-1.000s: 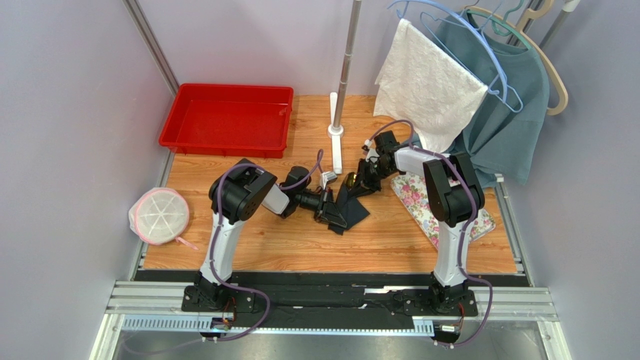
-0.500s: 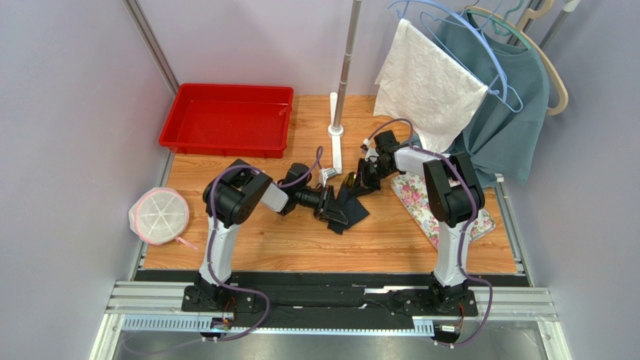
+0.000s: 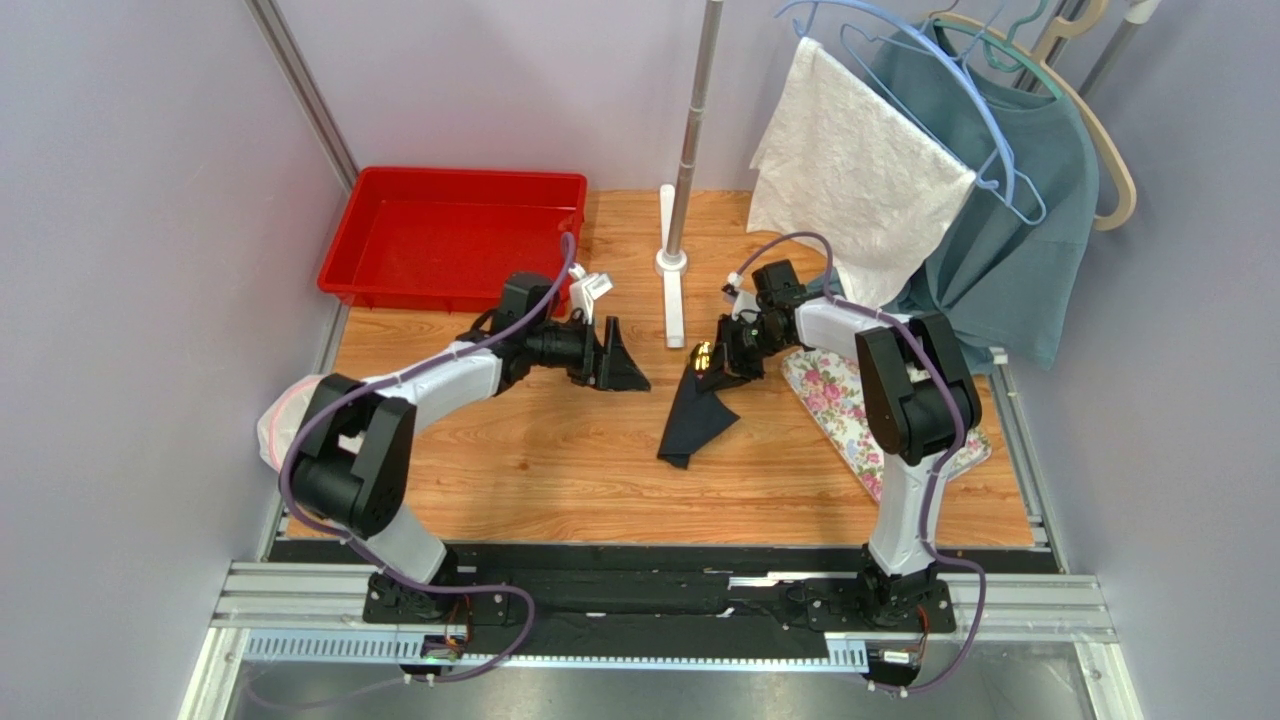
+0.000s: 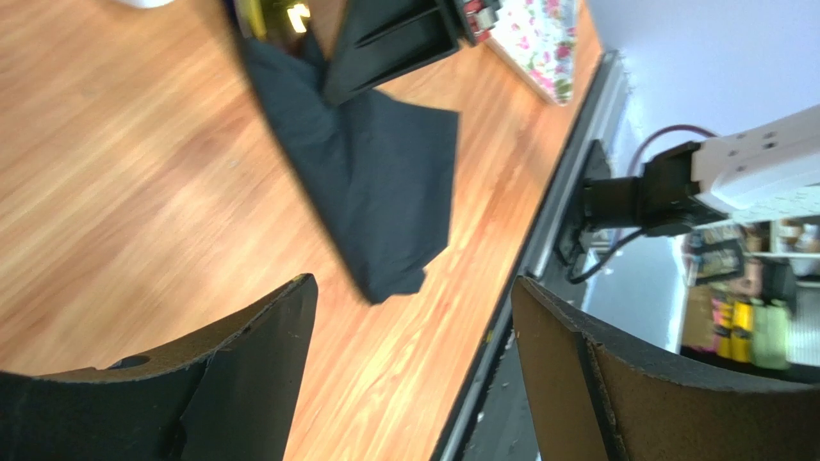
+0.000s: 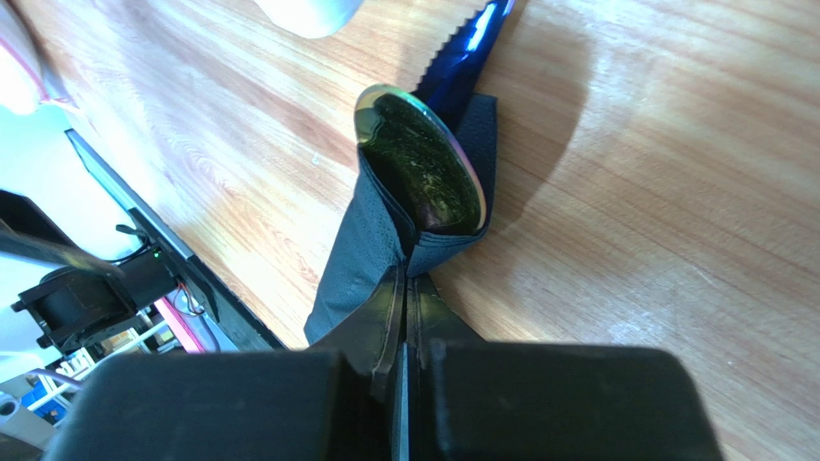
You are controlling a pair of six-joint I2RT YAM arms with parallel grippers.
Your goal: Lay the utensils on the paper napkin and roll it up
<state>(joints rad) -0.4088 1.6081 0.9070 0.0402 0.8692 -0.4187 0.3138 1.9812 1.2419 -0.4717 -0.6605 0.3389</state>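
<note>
The black paper napkin (image 3: 696, 420) lies partly folded on the wooden table, its upper end wrapped round the utensils. A spoon (image 5: 423, 163) with a shiny gold bowl and a blue serrated knife (image 5: 474, 46) stick out of the fold; their handles are hidden inside. My right gripper (image 5: 405, 288) is shut on the napkin's folded edge just below the spoon, and shows in the top view as the right gripper (image 3: 726, 357). My left gripper (image 3: 619, 360) stands open and empty, to the left of the napkin (image 4: 371, 163), with its fingers (image 4: 255, 375) spread wide above bare wood.
A red tray (image 3: 451, 237) sits at the back left, close behind the left arm. A pole with a white base (image 3: 672, 263) stands behind the napkin. A floral mat (image 3: 839, 393) lies to the right. White cloth (image 3: 857, 165) and a teal garment (image 3: 1010, 225) hang at the back right. A bagged white disc (image 3: 319, 431) rests at the left edge.
My left gripper opened, let go of the napkin and swung away to the left and back, towards the red tray. The right gripper kept its hold in place.
</note>
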